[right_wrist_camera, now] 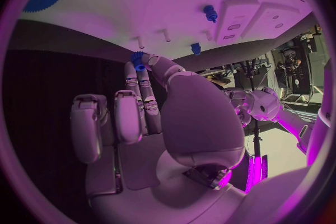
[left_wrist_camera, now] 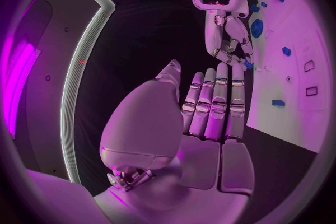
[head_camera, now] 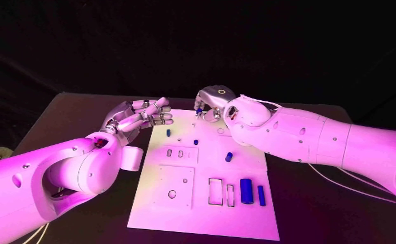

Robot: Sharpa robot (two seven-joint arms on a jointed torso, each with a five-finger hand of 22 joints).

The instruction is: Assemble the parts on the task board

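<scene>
The left hand (head_camera: 136,117) is being held over the black table (head_camera: 74,112) just beside the task board's (head_camera: 198,221) left edge, fingers straight and together, gripping nothing. At the board's far edge, a small blue part (head_camera: 199,110) is being pinched in the right hand's (head_camera: 216,102) fingertips (right_wrist_camera: 140,61). 2 blue cylinders (head_camera: 246,190) are lying near the board's right side.

the small blue part (right_wrist_camera: 138,59) is in plain view at the right hand's fingertips (right_wrist_camera: 143,87).
</scene>
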